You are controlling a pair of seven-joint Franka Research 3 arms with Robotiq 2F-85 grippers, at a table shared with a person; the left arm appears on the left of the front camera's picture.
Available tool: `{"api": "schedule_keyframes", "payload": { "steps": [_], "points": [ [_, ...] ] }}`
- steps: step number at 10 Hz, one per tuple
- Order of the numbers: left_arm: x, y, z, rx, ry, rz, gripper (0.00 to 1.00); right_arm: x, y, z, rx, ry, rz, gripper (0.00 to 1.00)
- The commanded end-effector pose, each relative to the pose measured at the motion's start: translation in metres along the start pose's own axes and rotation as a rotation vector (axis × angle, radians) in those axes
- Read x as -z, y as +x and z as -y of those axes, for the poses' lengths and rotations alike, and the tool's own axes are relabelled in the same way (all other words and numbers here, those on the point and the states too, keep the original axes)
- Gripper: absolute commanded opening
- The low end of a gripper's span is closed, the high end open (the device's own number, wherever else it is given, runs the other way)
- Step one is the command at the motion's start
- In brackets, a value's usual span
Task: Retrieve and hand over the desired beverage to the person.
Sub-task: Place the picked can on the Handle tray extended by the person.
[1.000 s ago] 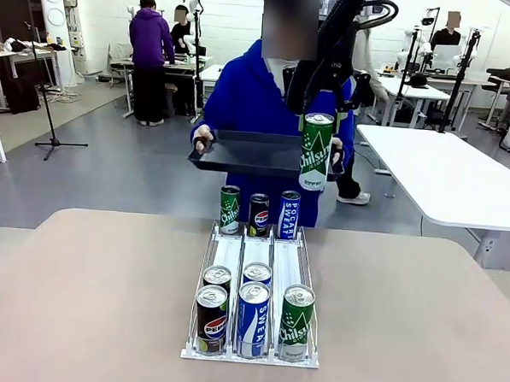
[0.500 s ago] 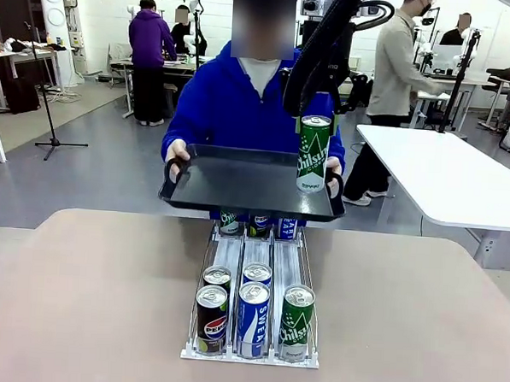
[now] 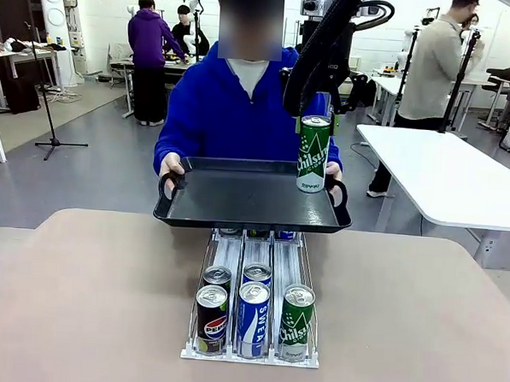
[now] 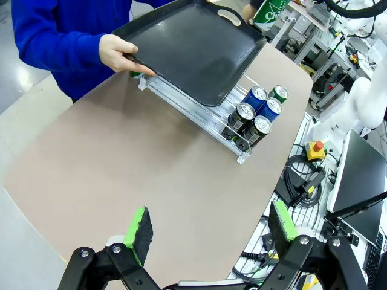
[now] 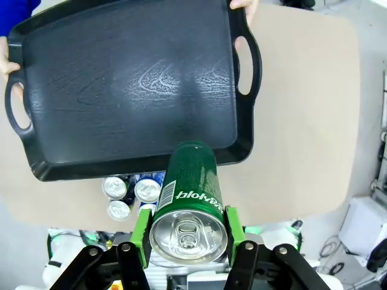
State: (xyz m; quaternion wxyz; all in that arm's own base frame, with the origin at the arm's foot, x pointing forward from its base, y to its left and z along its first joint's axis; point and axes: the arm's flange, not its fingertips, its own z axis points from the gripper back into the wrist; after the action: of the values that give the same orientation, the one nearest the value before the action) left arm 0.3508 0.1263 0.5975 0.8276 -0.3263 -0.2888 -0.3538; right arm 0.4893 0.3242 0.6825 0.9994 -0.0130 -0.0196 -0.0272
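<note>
The person (image 3: pixel 233 113) in the bright blue hoodie stands at the far side and holds a black tray (image 3: pixel 237 199) by both handles above the can rack. My right gripper (image 3: pixel 315 117) is shut on a green Chilsung can (image 3: pixel 312 154), held upright over the tray's right part. In the right wrist view the green can (image 5: pixel 188 199) sits between the green pads (image 5: pixel 143 232), above the tray (image 5: pixel 127 84). My left gripper (image 4: pixel 208 228) is open, high above the table's bare part, with the tray (image 4: pixel 193 48) and the person's hand (image 4: pixel 118 53) far ahead.
A clear three-lane rack (image 3: pixel 254 285) in the table's middle holds several cans, Pepsi, Pocari Sweat and Chilsung, at its near end. A white table (image 3: pixel 452 176) stands to the right. Other people work farther back.
The person has brought the tray lower and nearer, so it now covers the rack's far cans. The green can in my right gripper has barely moved.
</note>
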Motion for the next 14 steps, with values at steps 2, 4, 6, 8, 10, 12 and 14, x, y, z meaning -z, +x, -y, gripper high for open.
{"api": "schedule_keyframes", "payload": {
  "steps": [2,4,6,8,10,12,14],
  "points": [
    [-0.001,0.000,-0.001,0.023,-0.010,0.017,1.00,-0.004,-0.004,0.003,0.004,-0.006,0.003,0.00],
    [-0.001,0.000,-0.001,0.023,-0.010,0.017,1.00,-0.004,-0.004,0.003,0.004,-0.006,0.003,0.00],
    [-0.001,0.000,-0.001,0.023,-0.010,0.017,1.00,0.000,0.000,0.000,0.000,0.000,0.000,0.58],
    [-0.001,0.000,-0.001,0.023,-0.010,0.017,1.00,0.017,0.026,0.002,-0.057,0.013,0.026,0.58],
    [-0.001,0.000,-0.001,0.023,-0.010,0.017,1.00,0.032,0.039,0.001,-0.077,0.022,0.030,0.58],
    [-0.001,0.000,-0.001,0.023,-0.010,0.017,1.00,0.044,0.054,0.000,-0.074,0.042,0.013,0.58],
    [-0.001,0.000,-0.001,0.023,-0.010,0.017,1.00,0.052,0.061,0.002,-0.060,0.041,-0.014,0.58]
  ]
}}
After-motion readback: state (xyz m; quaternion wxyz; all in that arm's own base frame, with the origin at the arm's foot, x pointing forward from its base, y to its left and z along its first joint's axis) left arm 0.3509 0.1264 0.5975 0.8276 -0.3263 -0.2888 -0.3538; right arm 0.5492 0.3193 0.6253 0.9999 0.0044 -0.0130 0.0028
